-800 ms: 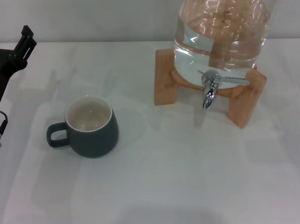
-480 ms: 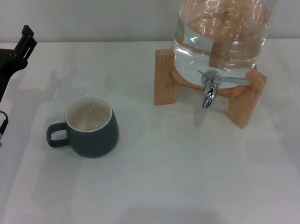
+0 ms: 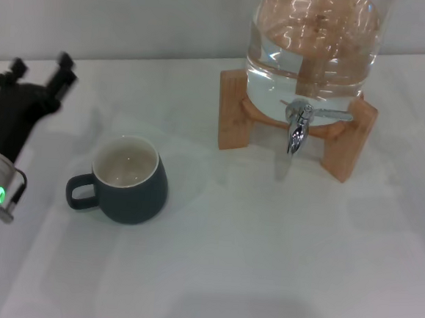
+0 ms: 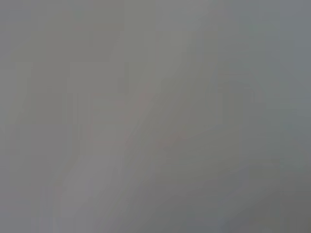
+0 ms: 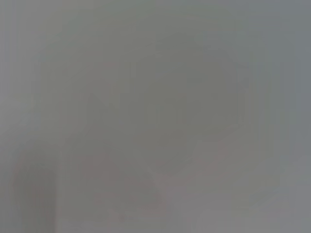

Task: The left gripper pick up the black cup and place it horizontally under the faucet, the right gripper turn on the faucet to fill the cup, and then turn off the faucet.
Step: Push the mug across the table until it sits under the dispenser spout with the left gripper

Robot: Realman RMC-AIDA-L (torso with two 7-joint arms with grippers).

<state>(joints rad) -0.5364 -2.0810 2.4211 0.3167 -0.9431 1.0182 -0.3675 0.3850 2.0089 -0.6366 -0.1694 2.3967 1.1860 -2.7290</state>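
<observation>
The black cup [image 3: 128,180] stands upright on the white table, its cream inside showing and its loop handle pointing to the left. My left gripper [image 3: 39,72] hovers to the cup's far left, open with nothing between its fingers, its white banded arm with the green light trailing toward the near left corner. The chrome faucet [image 3: 299,126] juts from the water-filled glass jar [image 3: 313,45], its thin lever lying sideways. The right gripper is out of view. Both wrist views are blank grey.
The jar rests on a wooden stand [image 3: 237,109] at the back right of the white table [image 3: 249,250]. A pale wall runs along the table's far edge.
My left gripper has swung to the right, nearer the cup, and its arm has come further into view. Cup, jar and faucet have not moved.
</observation>
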